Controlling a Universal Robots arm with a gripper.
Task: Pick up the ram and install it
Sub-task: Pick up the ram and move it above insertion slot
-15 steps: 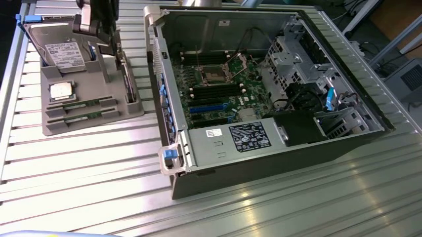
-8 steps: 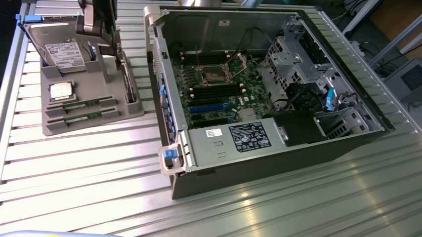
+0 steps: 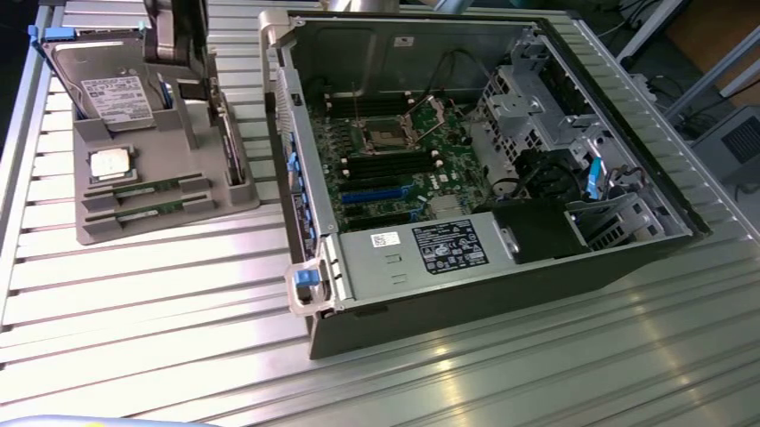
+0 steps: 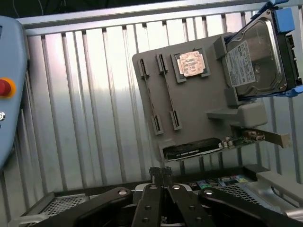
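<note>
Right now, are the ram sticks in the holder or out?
In: both ram sticks sit in the grey holder's slots; the gripper is empty.

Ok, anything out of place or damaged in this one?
Nothing stands out. One thin green ram stick and its twin sit in slots of the grey plastic holder, the square silver processor chip lies in its recess, and the shut claw holds nothing.

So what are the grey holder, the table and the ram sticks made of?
Grey holder: probably plastic. It looks matte and evenly grey, with moulded slots.
Table: looks like metal, with silvery ribbed slats that shine under the light.
Ram sticks: green circuit board with dark parts on it. The exact board material can't be told.
</note>
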